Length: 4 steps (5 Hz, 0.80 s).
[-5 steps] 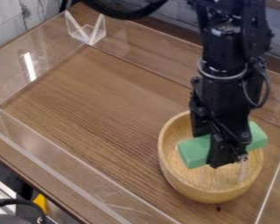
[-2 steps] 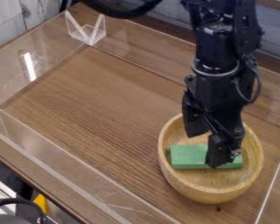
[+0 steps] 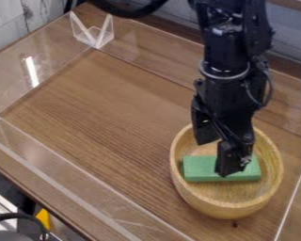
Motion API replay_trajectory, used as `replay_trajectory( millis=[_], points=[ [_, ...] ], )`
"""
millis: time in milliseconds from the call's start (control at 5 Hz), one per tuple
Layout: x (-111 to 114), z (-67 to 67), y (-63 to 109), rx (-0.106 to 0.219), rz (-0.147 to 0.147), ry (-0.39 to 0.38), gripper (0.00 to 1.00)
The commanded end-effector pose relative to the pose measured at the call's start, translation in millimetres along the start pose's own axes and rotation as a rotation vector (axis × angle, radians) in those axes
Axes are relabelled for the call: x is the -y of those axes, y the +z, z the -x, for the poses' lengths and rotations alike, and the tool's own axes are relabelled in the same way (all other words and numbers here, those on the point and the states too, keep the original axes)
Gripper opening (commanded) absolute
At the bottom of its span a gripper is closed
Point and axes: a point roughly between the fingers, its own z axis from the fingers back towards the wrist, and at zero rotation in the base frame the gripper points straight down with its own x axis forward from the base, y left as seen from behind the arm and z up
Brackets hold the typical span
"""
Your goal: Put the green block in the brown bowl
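The green block [image 3: 206,169] lies flat on the floor of the brown bowl [image 3: 191,190], which stands at the near right of the wooden table. My gripper [image 3: 221,155] hangs just above the block on a black arm, its fingers [image 3: 231,160] spread apart and holding nothing. The right end of the block is partly hidden behind one finger.
A clear plastic wall [image 3: 65,188] runs around the wooden table [image 3: 102,104]. A small clear stand [image 3: 93,33] sits at the far left corner. The table's front edge is at the lower left.
The gripper let go of the green block, which dropped from its tilted, lifted pose to lie flat in the bowl. The gripper then opened and rose slightly to the left.
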Motion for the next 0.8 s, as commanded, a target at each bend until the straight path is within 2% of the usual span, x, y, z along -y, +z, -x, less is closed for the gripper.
replay_trajectory(
  millis=[0,600],
  points=[
    [-4.3,-4.6,4.3,0.024,-0.012,-0.002,1.0],
    [-7.5,-4.6,-1.3,0.024,-0.016,-0.005,1.0]
  ],
)
